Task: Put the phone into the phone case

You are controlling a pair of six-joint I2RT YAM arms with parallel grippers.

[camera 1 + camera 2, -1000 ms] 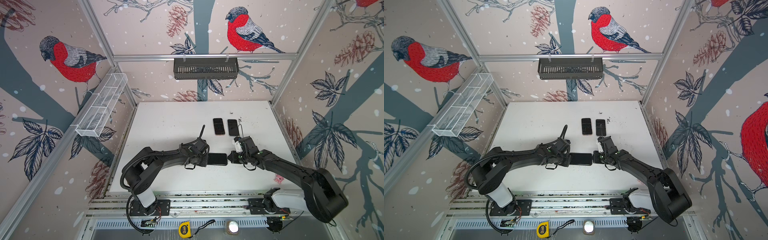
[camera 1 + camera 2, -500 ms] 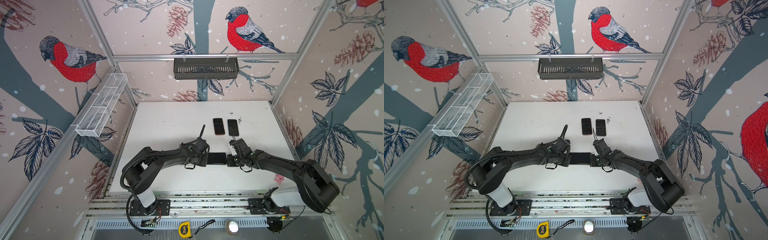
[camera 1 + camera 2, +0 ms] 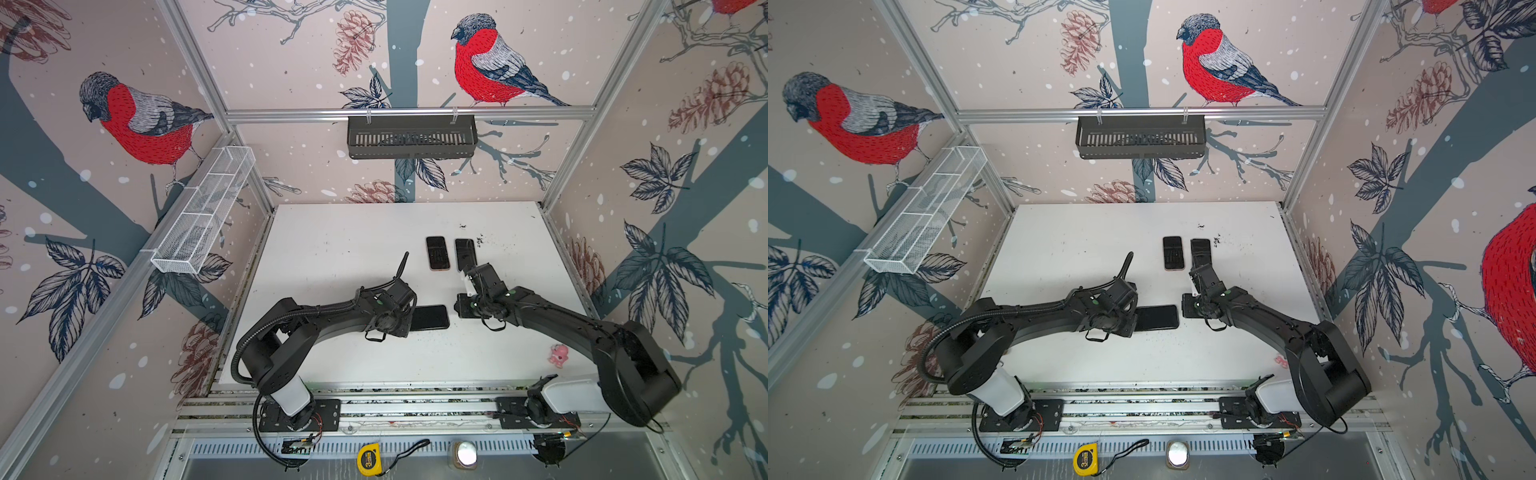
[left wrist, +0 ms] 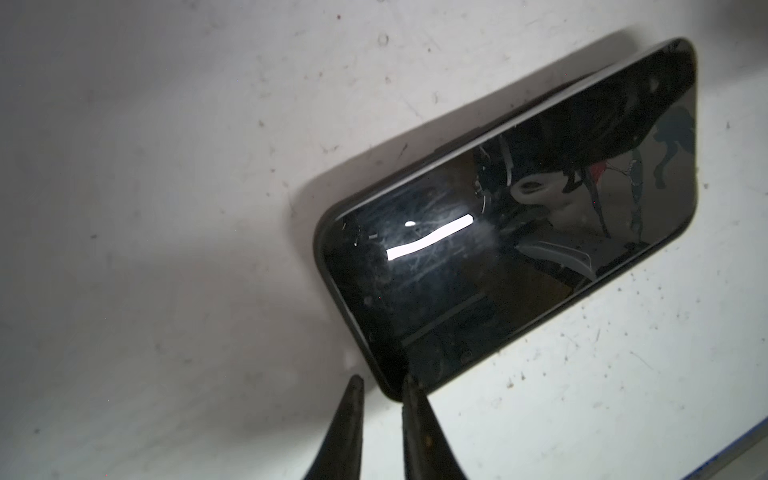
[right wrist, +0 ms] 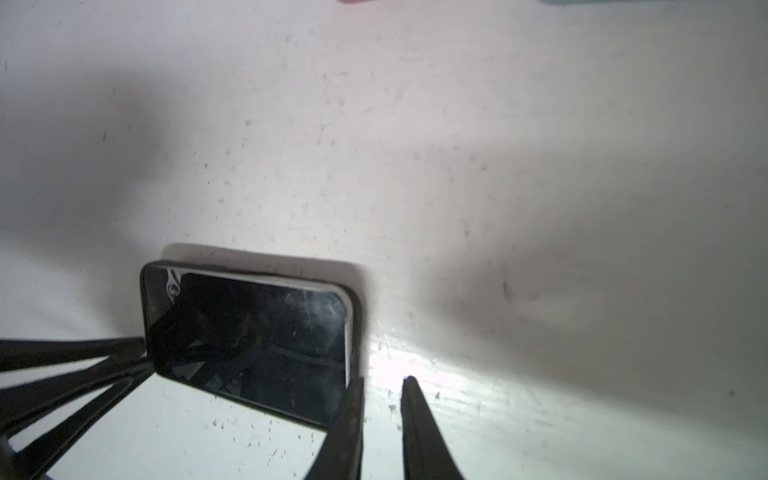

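Near the middle of the table (image 3: pixel 332 257), closer to its front edge than its back, the phone (image 3: pixel 430 318) lies flat, screen up, its long sides running left to right. Bare white top spreads behind it on the left and in front of it as far as the rail. Walls close off the left, back and right edges. 2 other handsets (image 3: pixel 437 252) lie side by side well behind it, and the right arm's wrist hides the near end of 1. A pink toy (image 3: pixel 557 355) sits near the front right corner, well apart from the rest. The left gripper (image 4: pixel 382 381) is at the phone's left end, its fingers a narrow slit apart with bare table between them, clasping nothing. 1 fingertip (image 4: pixel 409 384) meets the phone's corner. The right gripper (image 5: pixel 381 380) is at the opposite end, likewise parted a little and empty. 1 fingertip (image 5: pixel 353 388) is at the phone's corner; whether it presses or only overlaps I cannot tell. The glass is black, glossy, scuffed and dusty, mirroring the arms. A dark rim, seemingly the case (image 5: pixel 356 328), runs round it, with a pale strip of the phone's side showing inside along 1 long edge.
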